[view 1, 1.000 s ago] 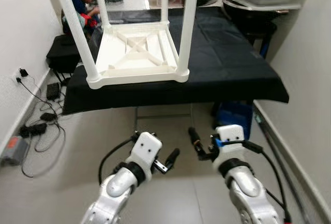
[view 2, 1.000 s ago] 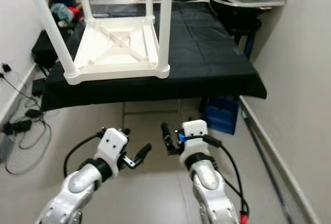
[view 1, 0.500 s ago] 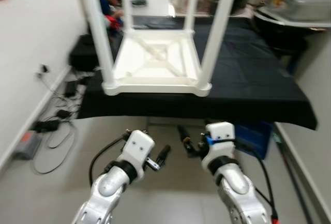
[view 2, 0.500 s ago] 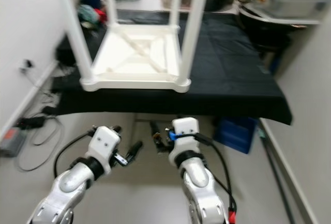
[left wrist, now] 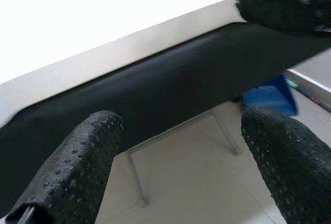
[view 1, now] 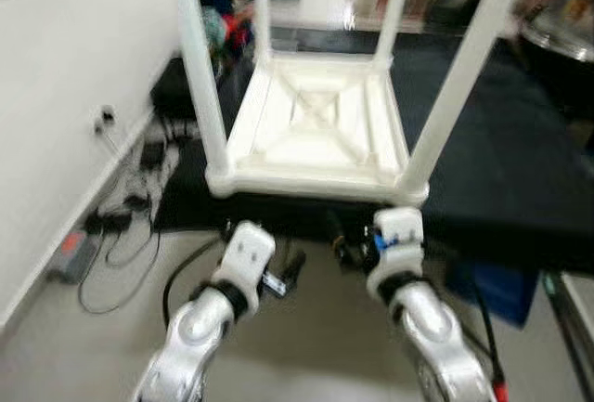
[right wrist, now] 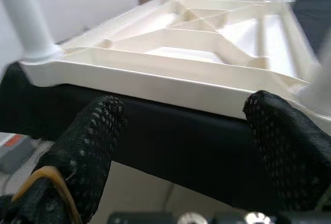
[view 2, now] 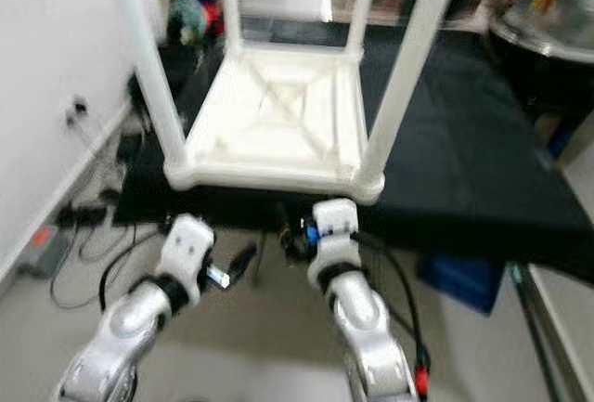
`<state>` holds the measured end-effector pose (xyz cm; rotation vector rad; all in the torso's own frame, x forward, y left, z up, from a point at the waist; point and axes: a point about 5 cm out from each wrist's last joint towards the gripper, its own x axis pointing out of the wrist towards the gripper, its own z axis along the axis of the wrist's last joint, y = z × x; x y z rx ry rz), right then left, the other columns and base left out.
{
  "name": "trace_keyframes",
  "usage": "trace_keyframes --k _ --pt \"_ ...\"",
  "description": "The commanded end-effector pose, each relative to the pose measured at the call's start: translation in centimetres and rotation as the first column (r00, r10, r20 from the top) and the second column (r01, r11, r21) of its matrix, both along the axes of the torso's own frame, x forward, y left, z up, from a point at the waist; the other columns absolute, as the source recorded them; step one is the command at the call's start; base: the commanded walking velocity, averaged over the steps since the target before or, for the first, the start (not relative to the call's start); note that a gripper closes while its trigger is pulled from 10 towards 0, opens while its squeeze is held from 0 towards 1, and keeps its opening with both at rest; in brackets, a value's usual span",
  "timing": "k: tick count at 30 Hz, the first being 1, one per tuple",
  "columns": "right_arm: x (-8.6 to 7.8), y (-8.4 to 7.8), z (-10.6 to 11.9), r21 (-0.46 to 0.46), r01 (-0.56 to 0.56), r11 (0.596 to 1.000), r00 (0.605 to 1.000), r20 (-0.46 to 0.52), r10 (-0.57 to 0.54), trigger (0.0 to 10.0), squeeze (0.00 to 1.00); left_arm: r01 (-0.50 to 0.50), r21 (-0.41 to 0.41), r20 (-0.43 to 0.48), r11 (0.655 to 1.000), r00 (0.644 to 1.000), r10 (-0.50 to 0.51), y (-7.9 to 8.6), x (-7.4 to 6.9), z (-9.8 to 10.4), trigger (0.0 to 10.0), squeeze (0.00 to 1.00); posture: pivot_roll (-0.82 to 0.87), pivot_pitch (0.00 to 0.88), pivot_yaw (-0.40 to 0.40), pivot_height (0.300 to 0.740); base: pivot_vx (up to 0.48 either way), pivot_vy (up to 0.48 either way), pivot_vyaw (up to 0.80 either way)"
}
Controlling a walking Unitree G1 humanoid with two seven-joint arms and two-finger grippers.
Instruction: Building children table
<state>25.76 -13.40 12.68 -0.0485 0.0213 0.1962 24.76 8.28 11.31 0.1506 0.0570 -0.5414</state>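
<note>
My left gripper [view 1: 295, 267] and right gripper [view 1: 336, 237], fingers spread, hang just below the upturned children's table [view 1: 316, 133] on the black-draped bench [view 1: 520, 170]; it looks light, stiff, slick plastic, so I'd grip its legs.

White children's table [view 1: 317, 128] lies upside down on the near edge of a black-covered surface [view 1: 520, 142]; four round legs [view 1: 198, 68] point upward; cross-braced underside faces up.
</note>
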Motion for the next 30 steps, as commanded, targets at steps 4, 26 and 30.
trace_keyframes --k 4,26,30 --pt "-0.1 -0.8 -0.1 -0.017 0.038 0.999 0.999 -0.005 -0.038 10.0 0.0 0.01 -0.008 0.0 1.0 1.0 -0.01 -0.1 -0.2 0.1 10.0 0.0 0.09 0.033 -0.014 0.74 0.0 0.0 0.0" --pt "3.8 -0.9 8.9 -0.921 -0.011 0.389 0.817 0.216 0.535 10.0 0.0 0.009 -0.024 0.015 1.0 1.0 -0.008 -0.3 0.0 0.4 10.0 0.0 0.07 0.044 -0.018 0.74 0.0 0.0 -0.18" --pt "5.1 -1.4 8.8 -0.992 0.015 0.122 0.828 0.08 0.554 10.0 0.0 0.009 -0.025 0.012 1.0 1.0 -0.009 -0.3 0.0 0.4 10.0 0.0 0.06 0.047 -0.015 0.74 0.0 0.0 0.0"
